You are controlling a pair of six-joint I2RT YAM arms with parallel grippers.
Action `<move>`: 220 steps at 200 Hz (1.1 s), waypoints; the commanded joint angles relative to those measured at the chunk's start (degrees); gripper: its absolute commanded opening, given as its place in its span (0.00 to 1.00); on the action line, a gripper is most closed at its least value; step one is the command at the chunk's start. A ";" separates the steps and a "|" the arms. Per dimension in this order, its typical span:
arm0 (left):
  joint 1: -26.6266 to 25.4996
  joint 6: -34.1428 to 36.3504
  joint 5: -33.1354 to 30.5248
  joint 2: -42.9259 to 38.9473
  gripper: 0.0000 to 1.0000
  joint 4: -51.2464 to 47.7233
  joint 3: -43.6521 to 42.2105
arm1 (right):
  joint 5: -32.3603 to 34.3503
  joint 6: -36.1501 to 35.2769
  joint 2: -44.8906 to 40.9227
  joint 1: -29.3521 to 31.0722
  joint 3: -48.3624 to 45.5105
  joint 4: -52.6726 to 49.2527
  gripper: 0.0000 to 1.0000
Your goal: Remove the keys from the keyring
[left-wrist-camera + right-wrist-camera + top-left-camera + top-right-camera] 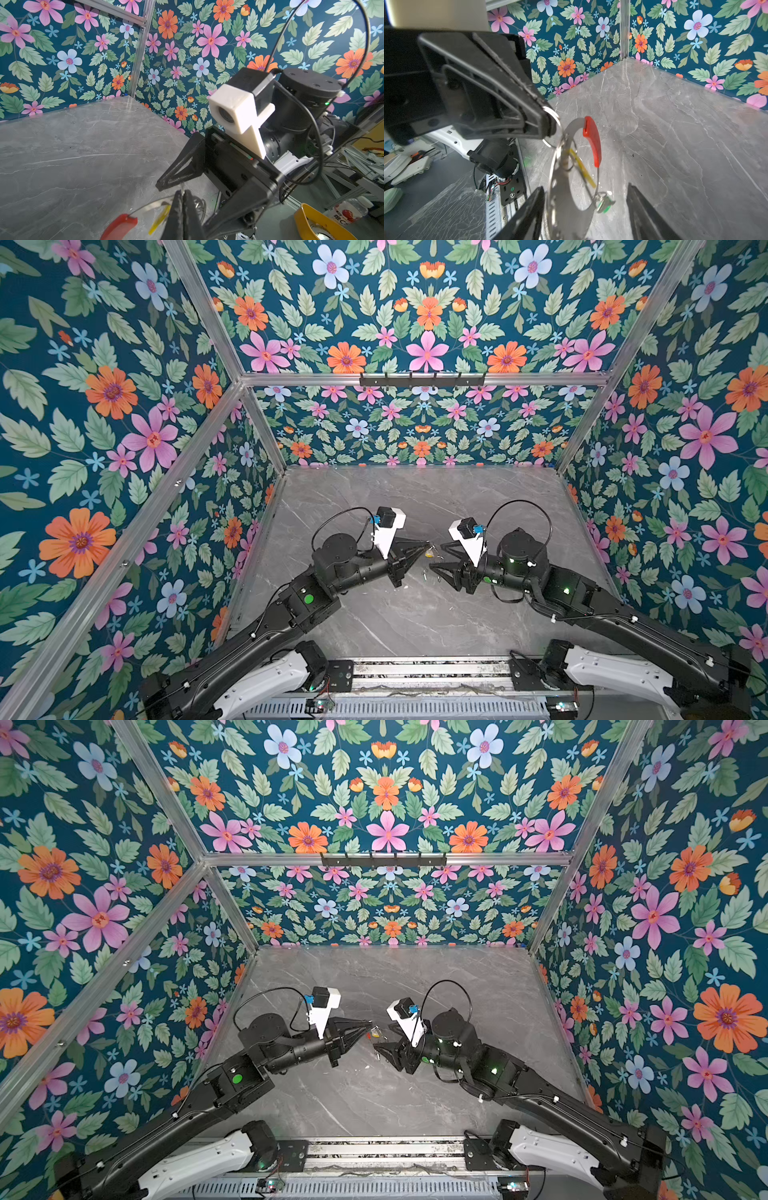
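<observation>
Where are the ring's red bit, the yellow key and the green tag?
Red bit of the ring (592,141), right wrist view, middle of its curve.
Yellow key (582,168), right wrist view, middle of its length.
Green tag (605,209), right wrist view, its green lower edge.

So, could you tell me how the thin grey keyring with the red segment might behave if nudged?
The grey keyring hangs from a small silver loop pinched in the shut left tool, so it would probably swing and twist. Thin yet evenly curved, it looks light but stiff. The dangling brass-yellow key and green-tagged key may slide along it.
</observation>
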 commanded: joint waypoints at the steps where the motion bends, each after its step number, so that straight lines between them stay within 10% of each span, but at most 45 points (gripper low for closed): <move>1: 0.00 -0.58 0.98 -0.18 0.00 3.33 -0.02 | 1.26 -1.59 0.32 0.04 0.75 1.44 0.64; 220: 0.02 -2.52 0.37 -0.53 0.00 4.56 -0.52 | -1.88 -3.64 2.54 0.18 4.20 -1.83 0.00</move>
